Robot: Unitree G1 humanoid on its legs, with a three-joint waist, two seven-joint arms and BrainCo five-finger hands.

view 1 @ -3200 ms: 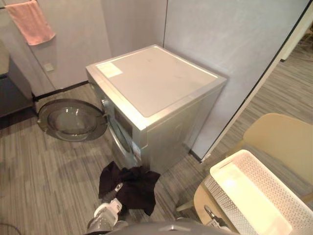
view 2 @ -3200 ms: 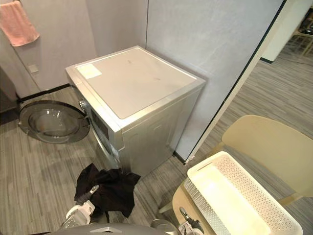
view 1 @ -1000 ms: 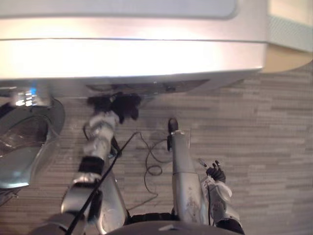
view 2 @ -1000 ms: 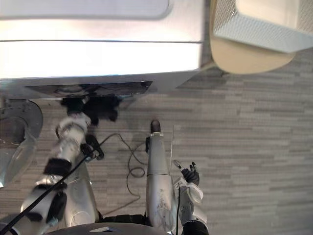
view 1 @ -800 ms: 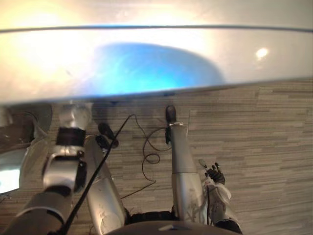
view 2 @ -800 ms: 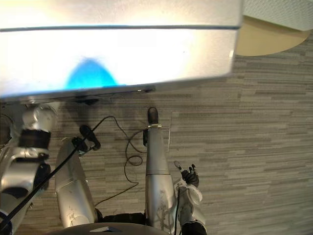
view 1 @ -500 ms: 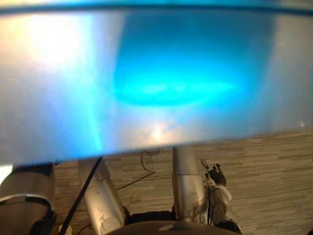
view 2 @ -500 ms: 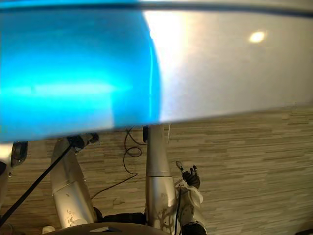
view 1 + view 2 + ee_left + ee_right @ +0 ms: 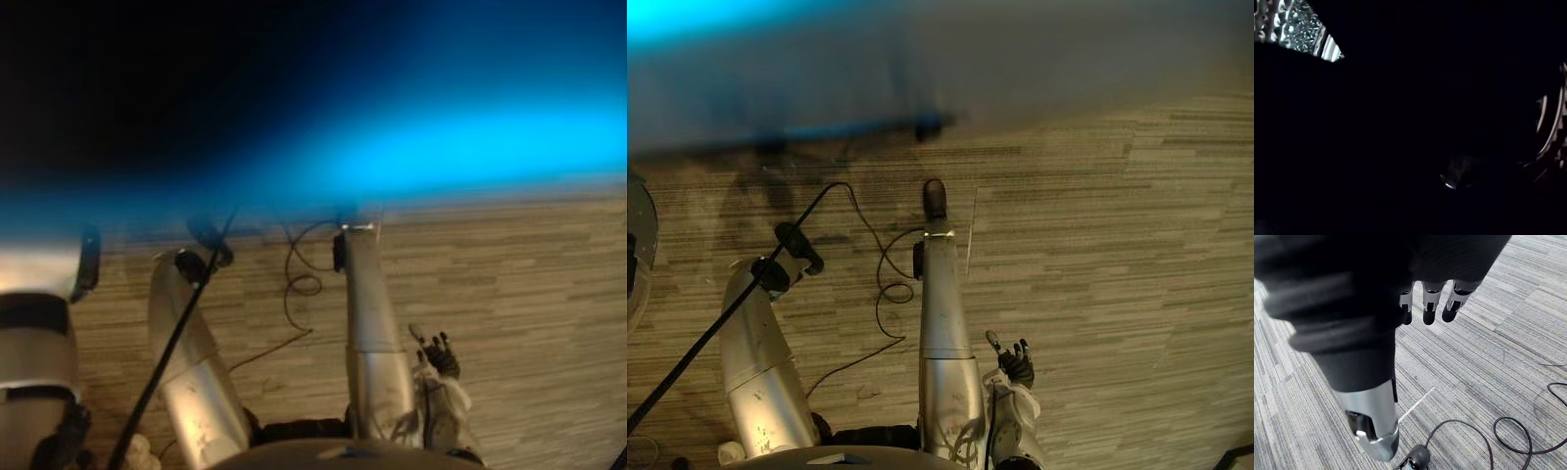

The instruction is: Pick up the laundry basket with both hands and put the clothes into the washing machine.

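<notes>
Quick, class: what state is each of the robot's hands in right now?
Left hand: cannot be told; it is hidden in the dark.
Right hand: open, fingers relaxed, holding nothing.

Grey floor, finely striped in lighter and darker bands. Right hand dark, its fingers silver with dark tips.
</notes>
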